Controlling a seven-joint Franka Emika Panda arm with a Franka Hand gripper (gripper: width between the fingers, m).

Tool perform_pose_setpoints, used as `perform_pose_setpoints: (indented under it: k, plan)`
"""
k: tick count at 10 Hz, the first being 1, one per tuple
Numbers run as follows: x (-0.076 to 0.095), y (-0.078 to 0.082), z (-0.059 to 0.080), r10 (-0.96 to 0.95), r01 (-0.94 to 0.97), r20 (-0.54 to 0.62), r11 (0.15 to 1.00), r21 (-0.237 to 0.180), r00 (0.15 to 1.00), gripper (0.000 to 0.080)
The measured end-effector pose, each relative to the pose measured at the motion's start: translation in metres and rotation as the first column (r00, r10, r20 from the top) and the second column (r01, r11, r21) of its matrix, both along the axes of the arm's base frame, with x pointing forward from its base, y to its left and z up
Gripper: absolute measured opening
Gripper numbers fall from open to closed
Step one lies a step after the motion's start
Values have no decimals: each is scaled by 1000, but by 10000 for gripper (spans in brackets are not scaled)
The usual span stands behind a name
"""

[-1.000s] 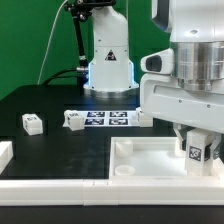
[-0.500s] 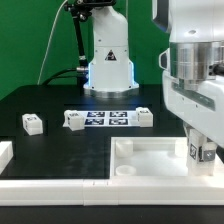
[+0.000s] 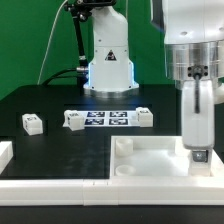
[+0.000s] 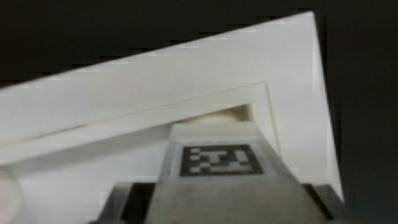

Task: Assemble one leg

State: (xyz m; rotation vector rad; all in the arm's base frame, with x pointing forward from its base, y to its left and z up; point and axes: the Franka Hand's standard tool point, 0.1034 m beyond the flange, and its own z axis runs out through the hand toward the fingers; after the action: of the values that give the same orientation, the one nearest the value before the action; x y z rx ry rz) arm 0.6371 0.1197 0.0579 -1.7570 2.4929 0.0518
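Note:
My gripper [image 3: 198,140] is shut on a leg [image 3: 200,155], a small white block with a black-and-white tag, and holds it upright at the large white panel [image 3: 150,165], at its near corner on the exterior view's right. In the wrist view the leg [image 4: 222,165] fills the gap between my gripper's [image 4: 228,210] dark fingers [image 4: 135,205]. It sits just over a round corner socket [image 4: 221,117] of the panel [image 4: 107,110]. I cannot tell whether the leg touches the socket. Three more legs lie on the black table [image 3: 33,123], [image 3: 73,119], [image 3: 143,117].
The marker board [image 3: 108,119] lies between two of the loose legs, in front of the arm's white base [image 3: 108,65]. A white part [image 3: 5,152] shows at the exterior view's left edge. A white ledge [image 3: 60,185] runs along the table's front.
My gripper has turned about its vertical axis, so its fingers now show side-on. It has kept the leg at the panel's corner.

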Motion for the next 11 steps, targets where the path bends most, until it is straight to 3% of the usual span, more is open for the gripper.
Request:
perform_pose_setpoints:
  k: [6, 8, 9, 10, 11]
  plan:
    - [-1, -1, 0, -11, 11, -1, 1000, 1, 1000, 288]
    - [-1, -1, 0, -3, 3, 0, 1000, 1, 1000, 512]
    - [-1, -1, 0, -2, 2, 0, 1000, 1, 1000, 512]
    - [-1, -1, 0, -2, 2, 0, 1000, 1, 1000, 616]
    - [-1, -1, 0, -1, 1, 0, 1000, 1, 1000, 644]
